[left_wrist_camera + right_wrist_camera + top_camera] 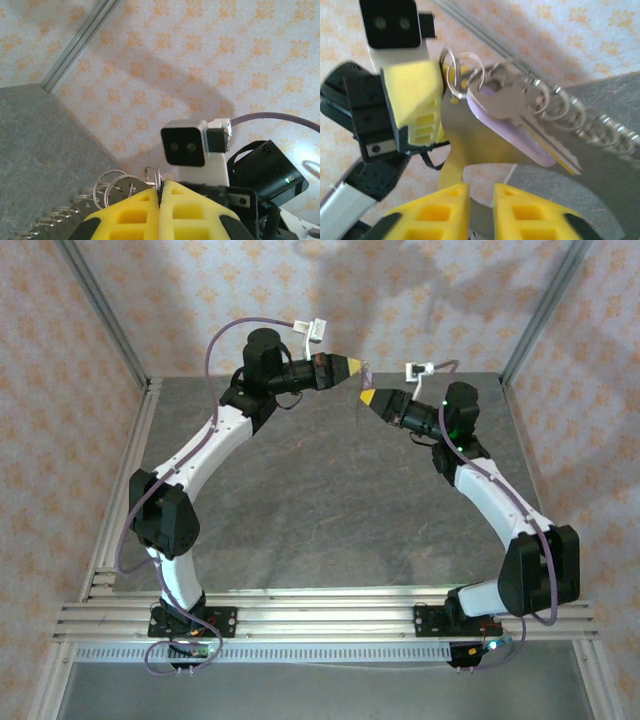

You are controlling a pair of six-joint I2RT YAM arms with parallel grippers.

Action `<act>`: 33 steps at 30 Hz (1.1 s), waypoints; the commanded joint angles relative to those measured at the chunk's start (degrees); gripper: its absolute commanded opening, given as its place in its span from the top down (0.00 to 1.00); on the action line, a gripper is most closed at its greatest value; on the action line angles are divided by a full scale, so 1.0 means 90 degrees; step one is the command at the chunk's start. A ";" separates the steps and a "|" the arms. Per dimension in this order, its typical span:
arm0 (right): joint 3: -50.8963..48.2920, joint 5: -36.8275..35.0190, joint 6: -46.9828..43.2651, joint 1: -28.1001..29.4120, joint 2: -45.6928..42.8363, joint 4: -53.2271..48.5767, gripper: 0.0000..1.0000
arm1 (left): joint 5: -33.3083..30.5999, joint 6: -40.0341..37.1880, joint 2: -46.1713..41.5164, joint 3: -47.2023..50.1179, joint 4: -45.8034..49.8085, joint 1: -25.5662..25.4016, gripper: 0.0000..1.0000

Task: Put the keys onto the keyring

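The grey bench (320, 500) lies bare under both arms, which are lifted high over its far part, I think so the small parts can hang free in the air. The left pincer (160, 186) is closed tight on the keyring, presenting it steady. The right pincer (481, 189) faces it with jaws a little apart, gripping nothing. A chain of small rings (570, 112) trails beside. The lilac-edged key (507, 120) hangs at the thin wire keyring (451, 67), and its hole seems already threaded.

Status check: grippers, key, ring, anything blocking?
Copy: left gripper shut on keyring; right gripper slightly open, empty, facing key. Key against ring, threading unclear. Nothing blocking.
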State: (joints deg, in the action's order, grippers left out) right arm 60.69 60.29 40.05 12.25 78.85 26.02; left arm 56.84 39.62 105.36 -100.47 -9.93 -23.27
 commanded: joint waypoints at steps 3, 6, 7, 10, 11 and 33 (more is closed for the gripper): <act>0.0095 -0.0254 -0.0180 -0.0352 -0.0345 -0.0012 0.54 | 0.0275 0.0032 -0.0377 -0.0165 -0.0385 -0.0041 1.00; 0.0303 -0.0258 -0.0163 -0.0352 -0.0195 -0.0025 0.52 | 0.0334 0.0032 -0.0379 -0.0184 -0.0379 -0.0040 1.00; 0.0366 -0.0281 -0.0149 -0.0353 -0.0140 -0.0015 0.51 | 0.0345 0.0029 -0.0386 -0.0185 -0.0376 -0.0042 1.00; 0.0525 -0.0247 -0.0073 -0.0347 0.0041 0.0105 0.51 | 0.0391 0.0032 -0.0393 -0.0202 -0.0376 -0.0042 1.00; 0.0574 -0.0223 -0.0024 -0.0350 0.0099 0.0175 0.50 | 0.0402 0.0042 -0.0398 -0.0204 -0.0368 -0.0042 1.00; 0.0721 -0.0039 0.0005 -0.0015 0.0517 0.0468 0.67 | 0.0484 0.0051 -0.0398 -0.0286 -0.0322 -0.0042 1.00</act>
State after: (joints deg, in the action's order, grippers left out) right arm 66.39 58.50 40.62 11.60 84.16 27.24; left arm 59.59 39.64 105.34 -100.47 -10.09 -23.27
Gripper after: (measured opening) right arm 0.359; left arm 0.043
